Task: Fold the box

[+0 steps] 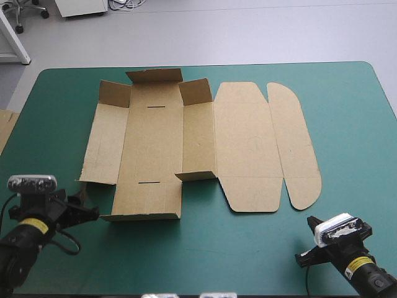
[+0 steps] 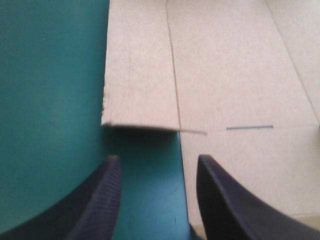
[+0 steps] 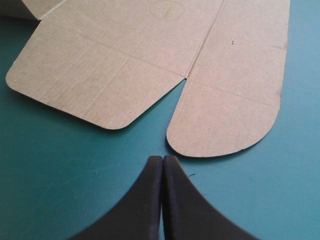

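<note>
A: Left arm (image 1: 15, 251), at the table's (image 1: 248, 248) near left corner: black all over, rounded body, one yellow label (image 1: 34, 225) wrapped behind the wrist.
B: Right arm (image 1: 375, 282), at the table's near right corner: same black, with its own yellow sticker (image 1: 358, 267). Dark print on it, unreadable.
A: Left gripper (image 2: 157, 157): two broad black fingers (image 2: 100, 200), curved like fins, with fine ribbing on the surface.
B: Right gripper (image 3: 163, 158): matching black fins, matte, each narrowing to a slim tip.
</note>
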Robot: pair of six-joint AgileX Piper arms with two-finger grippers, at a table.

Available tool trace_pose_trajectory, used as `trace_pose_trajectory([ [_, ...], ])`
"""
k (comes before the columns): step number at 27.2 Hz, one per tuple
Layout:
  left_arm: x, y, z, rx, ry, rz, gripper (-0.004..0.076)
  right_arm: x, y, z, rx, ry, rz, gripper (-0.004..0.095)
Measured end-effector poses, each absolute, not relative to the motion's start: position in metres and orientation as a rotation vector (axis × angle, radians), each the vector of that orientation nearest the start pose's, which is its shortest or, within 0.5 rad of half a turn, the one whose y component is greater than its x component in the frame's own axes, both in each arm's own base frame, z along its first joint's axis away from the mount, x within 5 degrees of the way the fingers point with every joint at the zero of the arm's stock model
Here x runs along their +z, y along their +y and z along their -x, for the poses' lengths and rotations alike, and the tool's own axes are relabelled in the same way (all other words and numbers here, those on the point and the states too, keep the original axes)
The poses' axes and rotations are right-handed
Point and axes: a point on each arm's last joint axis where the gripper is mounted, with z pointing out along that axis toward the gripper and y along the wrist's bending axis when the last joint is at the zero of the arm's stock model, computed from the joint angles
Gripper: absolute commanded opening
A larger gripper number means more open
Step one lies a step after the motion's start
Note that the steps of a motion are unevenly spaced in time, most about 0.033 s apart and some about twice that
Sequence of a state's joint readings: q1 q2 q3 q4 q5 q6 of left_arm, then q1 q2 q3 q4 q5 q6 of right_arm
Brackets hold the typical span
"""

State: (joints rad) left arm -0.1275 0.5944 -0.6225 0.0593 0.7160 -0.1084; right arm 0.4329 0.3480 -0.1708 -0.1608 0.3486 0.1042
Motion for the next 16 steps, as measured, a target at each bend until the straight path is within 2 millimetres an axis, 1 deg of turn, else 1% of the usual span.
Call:
trace_pose_trajectory([
  [1,0.323,-0.013,-0.126,-0.075,2.192,-0.052,0.0351,0.217,0.030,-0.076,0.192,1.960,0.443,-0.0016],
  [4,0.347,-0.019,-0.156,-0.096,2.199,-0.066,0.0351,0.217,0.030,-0.076,0.192,1.960,0.443,-0.0016],
  [5,0.357,-0.023,-0.176,-0.104,2.217,-0.074,0.0351,0.217,0.030,-0.076,0.192,1.960,0.443,-0.0016],
  [6,0.360,-0.024,-0.186,-0.102,2.236,-0.077,0.0351,0.217,0.030,-0.076,0.192,1.960,0.443,-0.0016],
  [9,0.364,-0.028,-0.216,-0.103,2.306,-0.081,0.0351,0.217,0.030,-0.076,0.192,1.960,0.443,-0.0016],
  [11,0.364,-0.027,-0.231,-0.107,2.334,-0.061,0.0351,0.217,0.030,-0.076,0.195,1.961,0.441,-0.0016],
  [13,0.359,-0.019,-0.245,-0.123,2.364,0.011,0.0351,0.217,0.030,-0.076,0.199,1.962,0.438,-0.0016],
  [16,0.347,0.010,-0.261,-0.189,2.396,0.201,0.0351,0.217,0.030,-0.076,0.207,1.965,0.432,-0.0016],
])
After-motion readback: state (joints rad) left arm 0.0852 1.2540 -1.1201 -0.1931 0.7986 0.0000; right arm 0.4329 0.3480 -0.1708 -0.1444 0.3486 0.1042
